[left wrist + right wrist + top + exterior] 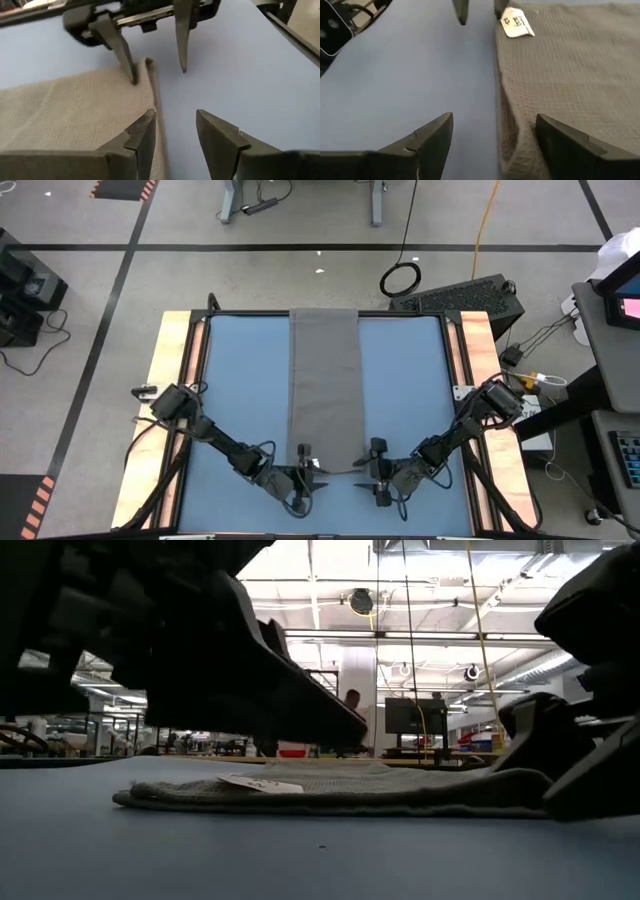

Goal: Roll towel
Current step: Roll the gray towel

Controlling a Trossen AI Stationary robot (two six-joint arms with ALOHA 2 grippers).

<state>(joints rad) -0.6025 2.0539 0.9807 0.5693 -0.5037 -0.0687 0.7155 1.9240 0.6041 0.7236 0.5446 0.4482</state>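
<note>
under both arms, towel (323, 385) near edge partly hidden, pincers unclear

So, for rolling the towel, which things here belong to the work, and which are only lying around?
Belongs to the job:
- towel, a long folded strip lying flat on the blue table
- left claw, open at the towel's near end
- right claw, open at the same end

Just lying about:
- black cable coil on the floor
- keyboard beyond the table
</note>
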